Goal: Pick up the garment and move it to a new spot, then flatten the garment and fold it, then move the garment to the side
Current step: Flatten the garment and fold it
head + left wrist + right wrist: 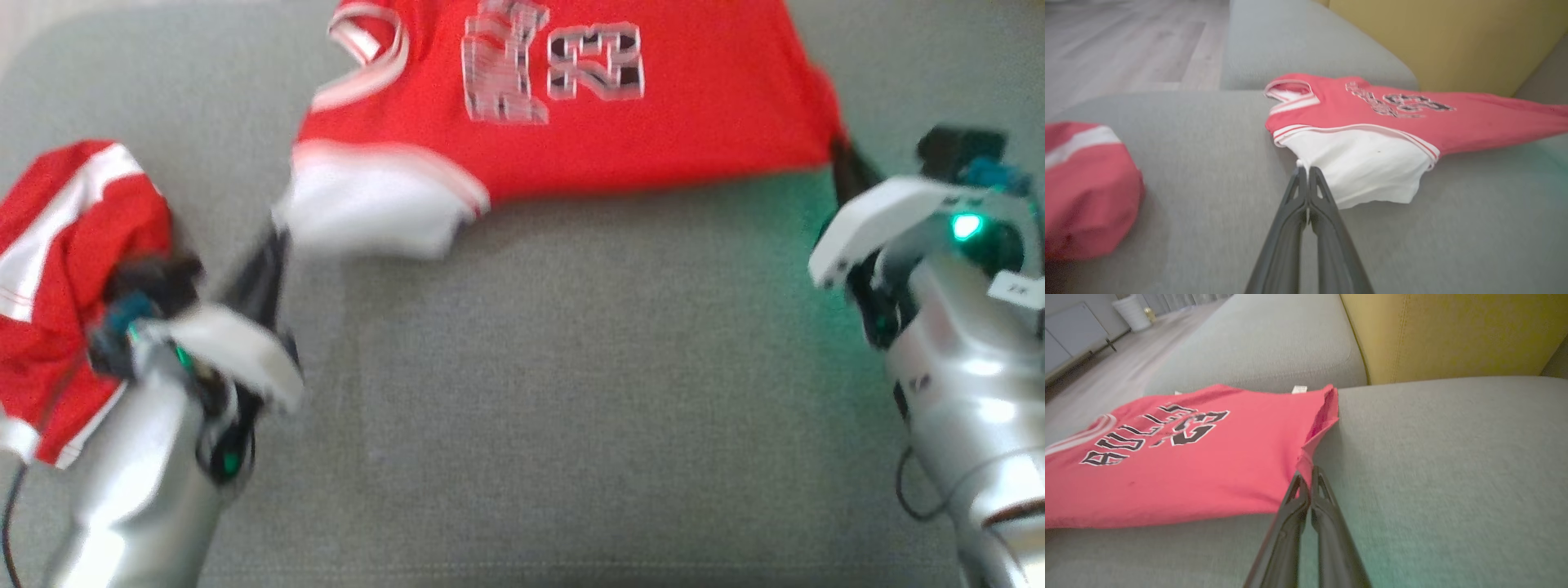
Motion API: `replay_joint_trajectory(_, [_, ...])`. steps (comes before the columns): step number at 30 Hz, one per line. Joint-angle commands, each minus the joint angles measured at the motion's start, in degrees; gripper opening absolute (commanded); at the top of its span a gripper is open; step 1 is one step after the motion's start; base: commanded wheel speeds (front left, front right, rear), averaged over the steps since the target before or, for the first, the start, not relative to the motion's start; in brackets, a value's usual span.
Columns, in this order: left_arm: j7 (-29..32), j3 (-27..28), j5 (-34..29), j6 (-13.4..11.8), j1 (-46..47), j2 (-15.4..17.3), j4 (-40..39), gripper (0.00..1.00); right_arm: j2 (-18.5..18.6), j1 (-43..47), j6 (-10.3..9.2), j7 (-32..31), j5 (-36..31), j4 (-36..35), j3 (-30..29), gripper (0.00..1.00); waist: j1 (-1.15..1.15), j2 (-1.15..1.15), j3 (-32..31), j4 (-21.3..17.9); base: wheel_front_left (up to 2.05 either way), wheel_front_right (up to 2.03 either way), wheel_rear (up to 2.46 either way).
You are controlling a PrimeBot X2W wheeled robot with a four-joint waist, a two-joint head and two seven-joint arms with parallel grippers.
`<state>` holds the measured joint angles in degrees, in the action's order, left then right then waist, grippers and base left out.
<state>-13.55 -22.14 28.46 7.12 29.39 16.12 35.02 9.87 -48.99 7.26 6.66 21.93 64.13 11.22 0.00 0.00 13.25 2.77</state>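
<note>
Left fingers (1306, 179) are clamping together on the edge of the white sleeve (1367, 167) of the red jersey (620, 147), with the cloth spreading ahead and right of the tips. Right fingers (1306, 485) are pinching shut on the hem corner (1306, 457), the jersey lying ahead-left of them, print up, on the grey sofa cushion (571, 367). A second bunched red garment (65, 245) is sitting well left of the left fingertips.

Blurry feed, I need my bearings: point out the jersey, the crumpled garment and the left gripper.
jersey (653, 147): head view, red body under the number.
crumpled garment (82, 261): head view, red folds at its middle.
left gripper (1307, 171): left wrist view, between the shut fingertips.
</note>
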Motion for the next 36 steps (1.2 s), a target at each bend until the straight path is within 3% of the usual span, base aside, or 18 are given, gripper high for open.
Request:
replay_joint_trajectory(1, [1.46, 0.16, 0.97, 0.25, -0.87, 3.65, -1.53, 0.00, 0.72, 0.94, 0.23, -1.77, 0.54, -0.84, 3.52, 0.00, 0.00, 0.00, -3.84, 0.12, 0.00, 0.00, 0.00])
replay_joint_trajectory(9, [7.91, -7.71, 8.26, 0.34, -8.74, 9.38, -6.62, 0.00, 4.27, 6.62, 0.23, -8.45, 3.33, -0.67, 11.73, 0.00, 0.00, 0.00, -8.65, 0.65, 0.00, 0.00, 0.00])
replay_joint_trajectory(15, [11.39, -9.00, 16.59, 0.35, -13.14, 13.19, -11.85, 0.00, 7.41, 10.64, 0.23, -16.10, 8.04, -2.04, 17.12, 0.00, 0.00, 0.00, -11.76, 0.56, 0.00, 0.00, 0.00])
replay_joint_trajectory(20, [15.64, -10.42, 24.10, 0.36, -16.69, 17.17, -18.20, 0.00, 10.19, 14.07, 0.23, -22.85, 13.63, -5.81, 21.67, 0.00, 0.00, 0.00, -13.65, 0.26, 0.00, 0.00, 0.00])
replay_joint_trajectory(36, [28.88, -14.44, 35.68, 0.36, -25.29, 26.58, -29.43, 0.00, 19.31, 21.37, 0.23, -44.74, 27.93, -18.90, 30.90, 0.00, 0.00, 0.00, -16.69, -0.77, 0.00, 0.00, 0.00])
